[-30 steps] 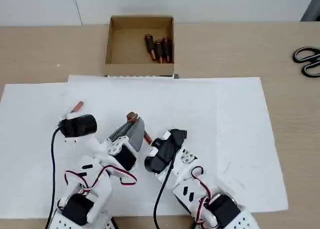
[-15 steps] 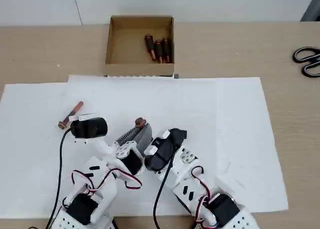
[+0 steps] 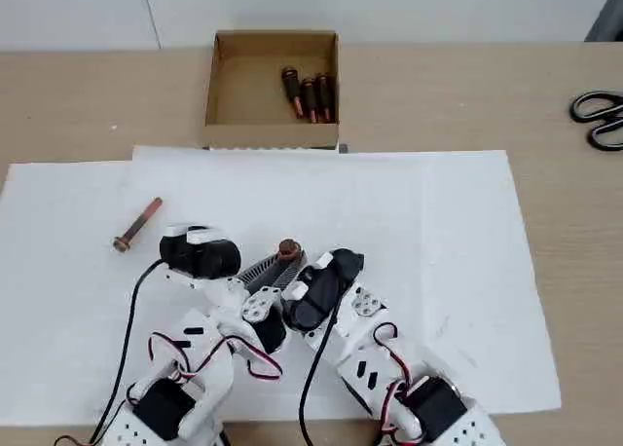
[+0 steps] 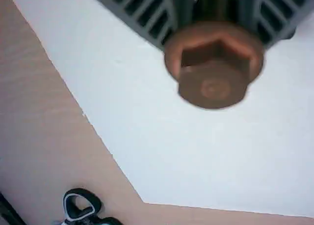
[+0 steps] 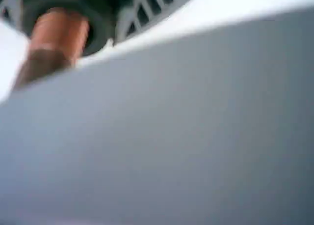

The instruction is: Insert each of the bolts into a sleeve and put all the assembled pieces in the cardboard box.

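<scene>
High view first: a brown open-topped cardboard box (image 3: 243, 81) sits at the far side of the light wooden table (image 3: 487, 86). Three dark sleeves with copper bolts in them (image 3: 310, 95) lie side by side in the box, near its right wall. A big white paper sheet (image 3: 438, 251) lies on the table just in front of the box. A loose copper-coloured metal bolt (image 3: 136, 225) lies flat on the paper, off to the left, apart from both arms. The left gripper (image 3: 280, 259) is over the middle of the paper. It squeezes a second copper-coloured bolt with a six-sided head (image 3: 287, 248). The right gripper (image 3: 310, 285) is just beside it, and I cannot tell if it holds anything. Black-handled scissors (image 3: 599, 118) lie on the table far to the right, off the paper.

Left wrist view: two grey ribbed fingers (image 4: 142, 11) are clamped on the second bolt, one on each side. Its six-sided head faces the camera. Behind it are the white paper and the wooden table, with the scissors far off.

Right wrist view: a copper rod (image 5: 54, 33) pokes out of a dark round ring (image 5: 98, 26). Grey ribbed plastic (image 5: 147, 6) is beside the ring, and I cannot tell which gripper it belongs to. A big blurry grey shape (image 5: 171, 136) is in front, too blurry to name.
</scene>
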You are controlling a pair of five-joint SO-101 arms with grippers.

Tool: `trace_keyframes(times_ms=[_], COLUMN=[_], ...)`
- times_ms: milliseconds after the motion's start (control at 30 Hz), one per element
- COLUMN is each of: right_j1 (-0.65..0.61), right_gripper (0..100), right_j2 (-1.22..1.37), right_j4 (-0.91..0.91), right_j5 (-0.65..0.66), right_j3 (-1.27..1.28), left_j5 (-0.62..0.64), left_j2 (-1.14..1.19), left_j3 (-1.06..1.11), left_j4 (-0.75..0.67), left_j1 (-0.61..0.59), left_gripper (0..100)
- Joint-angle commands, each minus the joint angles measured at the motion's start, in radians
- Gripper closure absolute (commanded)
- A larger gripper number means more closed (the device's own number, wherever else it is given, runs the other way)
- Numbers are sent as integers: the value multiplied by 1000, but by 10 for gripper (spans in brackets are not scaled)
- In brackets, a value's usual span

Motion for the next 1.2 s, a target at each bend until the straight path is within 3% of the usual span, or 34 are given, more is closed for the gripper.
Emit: trace_keyframes(times_ms=[0,600,1033,1167], right_j1=[-10,101,99,99], right_gripper=[996,996,996,996], right_j2=[-18,-18,-16,-16], right_j4=[-28,-56,-104,-97], right_j5=[-3,25,26,26], right_j3=[-51,-95,-92,-91], left_j5=[-9,-9,-11,-12], left_j2=[-3,-3,-3,-3], left_j3=[4,4,38,35], left_j4=[43,46,49,48], left_j1=[40,-6,60,58], left_gripper=[993,993,991,894])
